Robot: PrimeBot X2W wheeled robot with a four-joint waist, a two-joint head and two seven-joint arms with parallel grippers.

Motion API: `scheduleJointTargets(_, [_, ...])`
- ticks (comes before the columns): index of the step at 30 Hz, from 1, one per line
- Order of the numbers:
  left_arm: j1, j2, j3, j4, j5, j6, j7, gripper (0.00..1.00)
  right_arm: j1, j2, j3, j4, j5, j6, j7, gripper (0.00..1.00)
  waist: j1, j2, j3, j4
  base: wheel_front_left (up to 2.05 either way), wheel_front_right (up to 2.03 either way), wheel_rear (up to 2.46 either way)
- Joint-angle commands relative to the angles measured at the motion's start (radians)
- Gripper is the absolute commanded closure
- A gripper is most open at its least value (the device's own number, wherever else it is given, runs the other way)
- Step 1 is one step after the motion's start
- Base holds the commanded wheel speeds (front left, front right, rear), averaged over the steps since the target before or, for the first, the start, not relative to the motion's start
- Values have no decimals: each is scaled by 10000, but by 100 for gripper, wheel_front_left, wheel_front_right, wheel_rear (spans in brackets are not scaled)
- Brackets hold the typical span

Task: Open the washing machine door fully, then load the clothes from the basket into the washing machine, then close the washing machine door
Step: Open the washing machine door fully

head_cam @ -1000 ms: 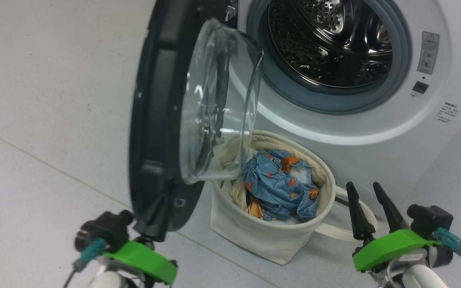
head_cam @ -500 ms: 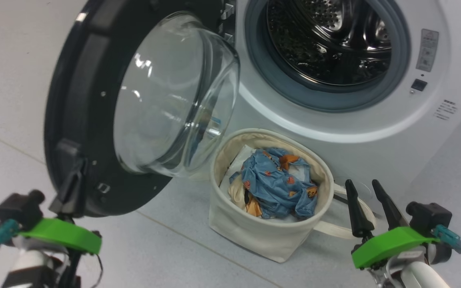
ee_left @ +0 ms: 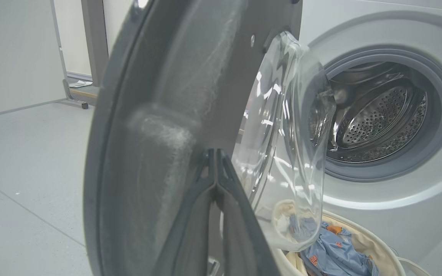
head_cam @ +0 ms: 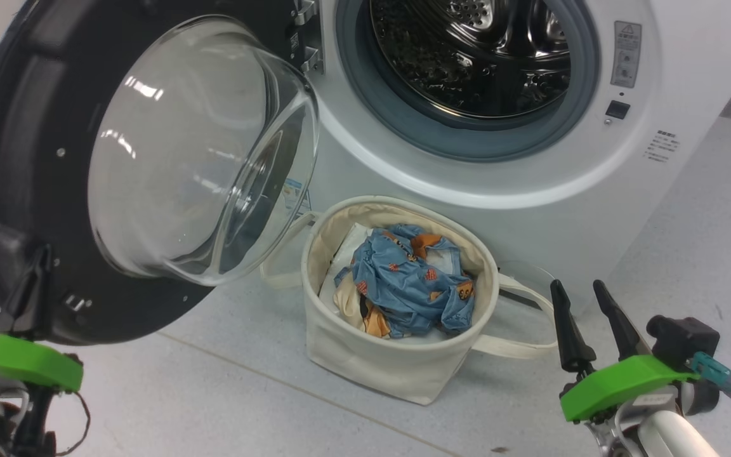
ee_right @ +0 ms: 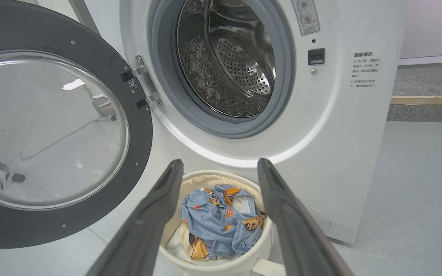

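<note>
Against the inner rim of the washing machine door point(head_cam: 150, 158), out to the left of the washing machine point(head_cam: 530, 209), the left gripper point(ee_left: 215, 157) is resting with its two fingers pressed together. The tips are touching the black rim and pinching nothing that I can make out. That door is standing wide, leaving the steel drum point(head_cam: 467, 57) uncovered, so the opening step is looking finished or nearly so.

Loading is coming next. On the floor right in front of the washing machine, below the drum mouth, the basket point(head_cam: 372, 365) is sitting with the clothes point(head_cam: 403, 279) bundled inside.

Just to the right of the basket, the right gripper point(head_cam: 576, 289) is hovering with its fingers spread and empty. It is likely needing to dip into the basket, close on the blue cloth without catching a loop handle, and lift it up into the drum.
</note>
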Motion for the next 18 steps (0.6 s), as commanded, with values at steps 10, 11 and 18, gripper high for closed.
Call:
scheduleJointTargets(10, [-853,822,850,446,-206,-47,-119,100,-451,-112,161,-235,-27,8,-126,0,-1,2,-73,-15,0,0,0])
scheduleJointTargets(11, [-837,810,877,391,-185,-50,-119,100,-447,-105,157,-233,-27,8,-126,0,-1,2,-80,8,0,0,0])
scheduleJointTargets(18, [-543,727,775,-291,112,-61,-120,100,-382,-47,98,-247,-41,8,-126,0,-1,2,-90,193,0,0,0])
